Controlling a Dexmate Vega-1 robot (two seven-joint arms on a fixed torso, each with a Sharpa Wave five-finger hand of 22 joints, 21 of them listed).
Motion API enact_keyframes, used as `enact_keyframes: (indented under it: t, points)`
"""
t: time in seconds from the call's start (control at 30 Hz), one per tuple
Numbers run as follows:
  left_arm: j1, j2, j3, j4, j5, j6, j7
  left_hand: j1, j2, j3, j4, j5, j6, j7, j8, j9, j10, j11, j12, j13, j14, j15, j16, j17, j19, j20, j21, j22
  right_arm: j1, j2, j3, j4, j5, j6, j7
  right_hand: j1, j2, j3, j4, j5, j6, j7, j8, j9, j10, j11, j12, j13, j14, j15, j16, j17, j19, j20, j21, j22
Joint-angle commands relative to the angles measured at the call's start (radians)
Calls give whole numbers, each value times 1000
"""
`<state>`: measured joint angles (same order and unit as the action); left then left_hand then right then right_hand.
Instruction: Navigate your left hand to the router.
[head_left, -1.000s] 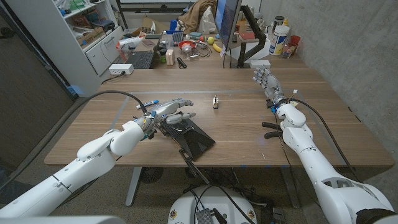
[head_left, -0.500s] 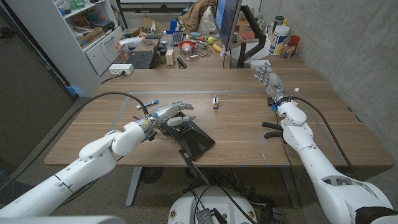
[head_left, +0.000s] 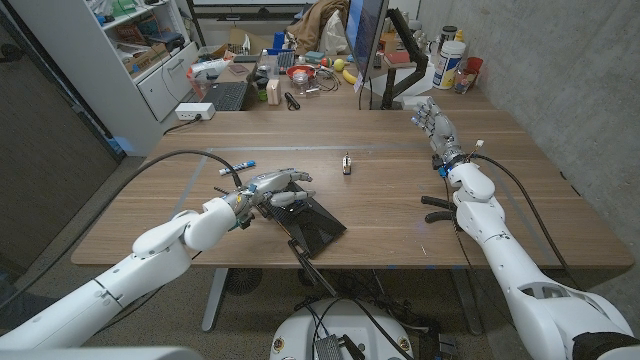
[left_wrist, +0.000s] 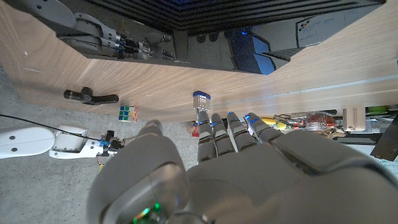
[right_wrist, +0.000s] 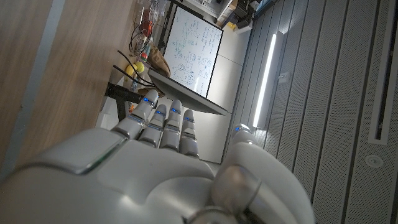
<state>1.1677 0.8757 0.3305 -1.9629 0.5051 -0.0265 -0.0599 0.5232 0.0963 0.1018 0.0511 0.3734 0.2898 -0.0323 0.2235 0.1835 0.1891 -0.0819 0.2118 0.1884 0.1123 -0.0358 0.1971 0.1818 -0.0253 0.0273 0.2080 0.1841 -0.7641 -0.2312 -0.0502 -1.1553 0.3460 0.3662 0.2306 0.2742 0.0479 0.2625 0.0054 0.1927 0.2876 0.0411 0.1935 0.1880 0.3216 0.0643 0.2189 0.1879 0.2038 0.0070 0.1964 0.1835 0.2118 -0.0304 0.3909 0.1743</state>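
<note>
The router (head_left: 312, 224) is a flat black box with thin antennas, lying on the wooden table (head_left: 380, 200) near its front edge. My left hand (head_left: 279, 186) hovers at the router's far left corner, fingers stretched out and apart, holding nothing; I cannot tell whether they touch it. In the left wrist view the left hand (left_wrist: 211, 162) reaches out with straight fingers. My right hand (head_left: 431, 123) is raised at the table's far right, fingers extended and empty. The right wrist view shows the right hand (right_wrist: 163, 149) with its fingers straight and close together.
A small dark object (head_left: 347, 163) stands mid-table beyond the router, seen as a small blue-topped object (left_wrist: 201, 99). A black handle-shaped piece (head_left: 436, 208) lies by my right forearm, with a colour cube (left_wrist: 128, 113) near it. A cluttered desk, keyboard (head_left: 227, 96) and monitor (head_left: 366, 40) stand behind.
My left hand has come down slightly over the router's corner. The right hand has shifted a little to the right. The router has not moved.
</note>
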Motion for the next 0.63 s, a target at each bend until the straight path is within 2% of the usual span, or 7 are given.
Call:
enact_keyframes:
  t: [0.03, 0.63]
  points:
    - [-27, -8, 37, 30, 3, 7, -14, 12, 3, -2, -1, -3, 11, 0, 1, 6, 10, 0, 5, 3, 7, -21, 3, 2, 3, 1, 5, 2, -5, -4, -1, -6, 7, 4, -3, -10, -2, -3, -1, 4, 13, 2, 5, 2, 10, 2, 9, 3, 12, -2, 0, 4, 11, 0, -6, 4]
    - [-45, -13, 57, 40, 1, 21, -12, 12, 8, -2, 1, -4, 16, 0, -1, 6, 20, 1, 6, 3, 14, -24, 3, 3, 4, 1, 5, 2, 8, -1, -5, 21, 9, 10, 10, -10, -1, -4, -2, 4, 14, 1, 5, 2, 11, 1, 8, 3, 12, -3, -1, 4, 14, 0, -11, 4]
